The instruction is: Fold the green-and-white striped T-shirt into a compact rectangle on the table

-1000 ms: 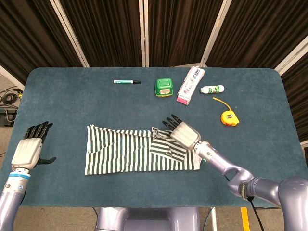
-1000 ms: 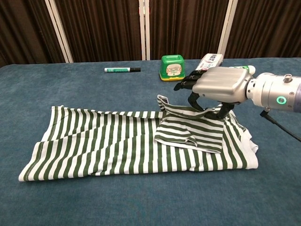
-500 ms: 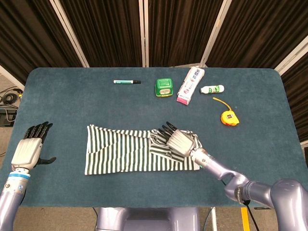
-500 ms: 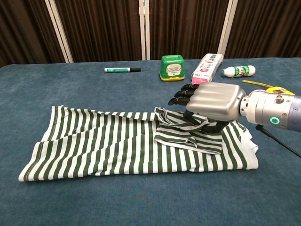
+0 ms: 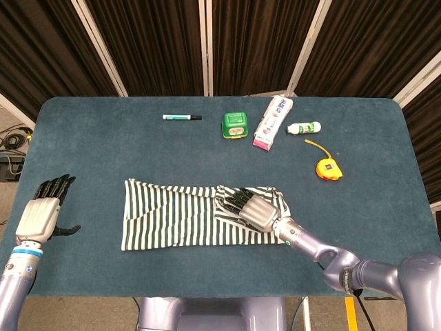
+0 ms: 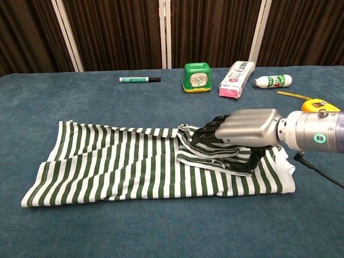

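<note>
The T-shirt [image 6: 134, 169] lies flat near the table's [image 5: 372, 145] front edge. The right hand [image 6: 244, 129] rests palm-down on the folded-in sleeve, fingers extended and holding nothing, likely pressing the fold flat. The left hand [image 5: 43, 214] hovers spread at the front-left corner, idle.

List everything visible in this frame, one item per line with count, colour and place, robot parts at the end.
T-shirt: 1, green-and-white striped, partly folded, near middle of table.
Marker: 1, white with a dark cap, far left of centre.
Small tub: 1, green, far centre.
Carton: 1, white and pink, right of the tub.
Bottle: 1, white with green, lying right of the carton.
Tape measure: 1, yellow, right side.
Table: 1, dark teal.
Left hand: fingers apart, holding nothing, table's left edge.
Right hand: rests flat on the shirt's folded part.
</note>
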`<action>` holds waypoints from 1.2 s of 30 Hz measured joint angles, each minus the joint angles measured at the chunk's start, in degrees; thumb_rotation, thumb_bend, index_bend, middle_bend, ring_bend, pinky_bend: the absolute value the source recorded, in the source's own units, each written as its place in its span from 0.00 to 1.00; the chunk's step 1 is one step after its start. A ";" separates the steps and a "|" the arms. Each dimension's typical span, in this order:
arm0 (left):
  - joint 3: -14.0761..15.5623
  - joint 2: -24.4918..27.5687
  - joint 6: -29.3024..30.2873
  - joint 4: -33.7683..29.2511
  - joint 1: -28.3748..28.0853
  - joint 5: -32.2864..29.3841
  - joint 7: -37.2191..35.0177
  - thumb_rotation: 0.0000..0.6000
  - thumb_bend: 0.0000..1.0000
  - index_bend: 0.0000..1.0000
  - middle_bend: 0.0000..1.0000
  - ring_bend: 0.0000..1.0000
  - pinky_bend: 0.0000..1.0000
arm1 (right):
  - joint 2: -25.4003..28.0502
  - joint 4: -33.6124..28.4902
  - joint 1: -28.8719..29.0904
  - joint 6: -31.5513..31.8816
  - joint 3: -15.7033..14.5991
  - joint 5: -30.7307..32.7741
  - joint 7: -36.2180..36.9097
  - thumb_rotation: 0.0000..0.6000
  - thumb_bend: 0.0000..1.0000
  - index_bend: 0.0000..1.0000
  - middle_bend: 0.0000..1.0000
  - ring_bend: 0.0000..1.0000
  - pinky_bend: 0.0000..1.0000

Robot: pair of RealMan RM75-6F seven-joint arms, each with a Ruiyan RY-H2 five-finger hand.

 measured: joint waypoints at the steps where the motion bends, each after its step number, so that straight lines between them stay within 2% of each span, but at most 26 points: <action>1: 0.00 0.01 0.03 -0.01 0.01 0.04 -0.01 1.00 0.12 0.00 0.00 0.00 0.00 | 0.28 -0.40 0.13 -0.44 0.02 0.19 0.63 1.00 0.42 0.00 0.01 0.00 0.00; 6: 0.06 0.07 0.06 -0.11 0.04 0.22 -0.09 1.00 0.12 0.00 0.00 0.00 0.00 | 1.37 -2.14 0.62 -2.39 -0.15 0.74 3.37 1.00 0.46 0.00 0.02 0.00 0.00; 10: 0.13 0.08 0.02 -0.15 0.04 0.36 -0.09 1.00 0.12 0.00 0.00 0.00 0.00 | 2.05 -3.22 0.91 -3.45 -0.41 0.92 4.55 1.00 0.48 0.00 0.02 0.00 0.12; 14: 0.28 0.14 -0.05 -0.17 0.11 0.46 -0.18 1.00 0.12 0.00 0.00 0.00 0.00 | 3.31 -5.25 0.84 -3.54 -0.71 0.72 5.63 1.00 0.48 0.00 0.03 0.04 0.18; 19: 0.39 0.07 -0.18 -0.01 0.12 0.39 -0.06 1.00 0.12 0.00 0.00 0.00 0.00 | 5.35 -7.62 0.19 -1.68 -1.33 -0.82 6.13 1.00 0.48 0.00 0.04 0.04 0.19; 27: 1.04 -0.74 -0.41 0.45 0.05 0.70 1.43 1.00 0.12 0.00 0.00 0.00 0.00 | 12.34 -11.53 -3.36 7.12 -3.78 -5.99 6.87 1.00 0.48 0.01 0.04 0.04 0.19; 32: 1.25 -1.76 -1.01 1.17 -0.32 0.37 2.68 1.00 0.12 0.00 0.00 0.00 0.00 | 16.89 -11.46 -6.55 14.36 -5.41 -9.54 7.31 1.00 0.48 0.01 0.04 0.04 0.18; 36: 1.13 -2.87 -2.53 2.95 -1.36 0.24 3.02 1.00 0.12 0.00 0.00 0.00 0.00 | 20.44 -9.71 -10.41 21.91 -6.27 -11.35 8.47 1.00 0.48 0.01 0.04 0.04 0.07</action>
